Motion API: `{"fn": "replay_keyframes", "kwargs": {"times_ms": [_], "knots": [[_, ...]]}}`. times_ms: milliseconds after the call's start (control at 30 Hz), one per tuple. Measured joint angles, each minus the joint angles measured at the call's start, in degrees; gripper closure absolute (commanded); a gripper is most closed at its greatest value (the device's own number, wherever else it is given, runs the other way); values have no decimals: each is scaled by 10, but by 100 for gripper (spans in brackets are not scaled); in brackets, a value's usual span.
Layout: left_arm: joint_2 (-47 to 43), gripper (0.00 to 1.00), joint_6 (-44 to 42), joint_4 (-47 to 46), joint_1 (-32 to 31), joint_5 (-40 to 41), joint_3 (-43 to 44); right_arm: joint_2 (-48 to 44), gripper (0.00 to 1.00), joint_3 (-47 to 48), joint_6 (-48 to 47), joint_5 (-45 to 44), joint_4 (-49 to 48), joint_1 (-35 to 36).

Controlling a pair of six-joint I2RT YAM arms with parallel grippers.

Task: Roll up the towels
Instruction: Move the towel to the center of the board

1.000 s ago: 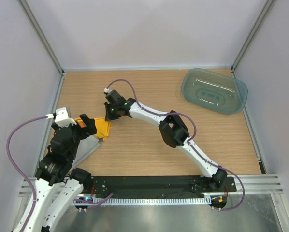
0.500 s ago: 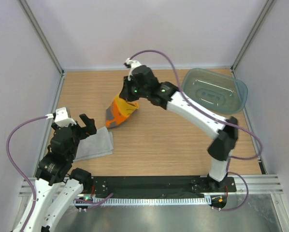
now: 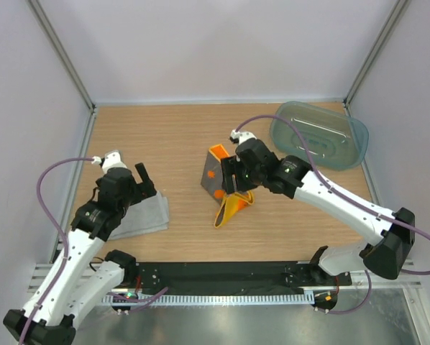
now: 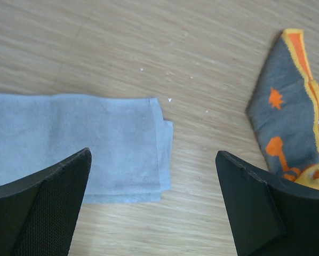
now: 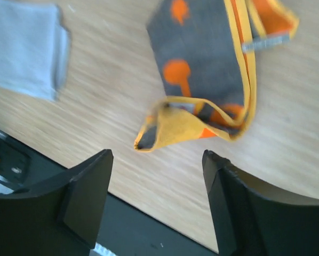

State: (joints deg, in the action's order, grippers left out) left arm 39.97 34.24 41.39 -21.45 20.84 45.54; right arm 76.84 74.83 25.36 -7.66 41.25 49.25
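Observation:
The orange-and-grey patterned towel (image 3: 223, 188) lies crumpled in the middle of the table, one yellow corner curled up (image 5: 176, 127). My right gripper (image 3: 231, 180) hovers high over it, open, with nothing between its fingers (image 5: 157, 154). The plain grey towel (image 3: 144, 214) lies folded flat at the left. Above its far edge my left gripper (image 3: 136, 188) hangs wide open and empty. In the left wrist view the grey towel (image 4: 79, 141) is below and to the left, the patterned towel (image 4: 285, 125) at the right edge. The right wrist view catches the grey towel (image 5: 26, 48) at top left.
A translucent blue-green plastic tub (image 3: 319, 134) sits at the back right corner. The black mounting rail (image 3: 222, 277) runs along the near edge. White walls with metal posts close in the table on three sides.
My right gripper carried the patterned towel from beside the grey one to the table's middle, then opened and let it drop. The left arm shifted slightly right and down.

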Motion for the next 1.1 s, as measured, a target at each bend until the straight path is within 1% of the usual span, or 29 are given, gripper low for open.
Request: {"fn": "replay_keyframes", "kwargs": {"times_ms": [100,133,233,300,433,600,733,800,900,933,967,1033,1100], "knots": [[25,0,42,8,0,-7,-12,-1,21,-48,6,2,26,0],[31,3,58,11,0,-8,-19,-5,21,-56,7,2,34,0],[56,16,97,9,0,-11,-47,-26,20,-59,9,-2,45,0],[83,19,117,4,0,-15,-66,-51,19,-58,9,-8,46,0],[150,22,137,-9,0,-20,-87,-76,19,-58,10,-17,50,0],[217,24,154,-48,0,-27,-93,-78,19,-72,16,-23,54,0],[274,21,162,-82,0,-30,-93,-82,19,-100,21,-24,57,0],[309,21,163,-97,0,-31,-92,-82,19,-105,22,-25,63,0],[358,35,162,-111,0,-30,-82,-84,18,-107,22,-30,68,0],[370,54,159,-112,0,-26,-75,-86,18,-107,22,-32,69,0],[375,67,162,-117,0,-24,-72,-89,18,-108,22,-35,71,0],[388,88,161,-131,1,-21,-65,-95,18,-109,22,-40,73,0],[399,98,160,-137,1,-15,-54,-99,18,-111,22,-42,73,0]]}}
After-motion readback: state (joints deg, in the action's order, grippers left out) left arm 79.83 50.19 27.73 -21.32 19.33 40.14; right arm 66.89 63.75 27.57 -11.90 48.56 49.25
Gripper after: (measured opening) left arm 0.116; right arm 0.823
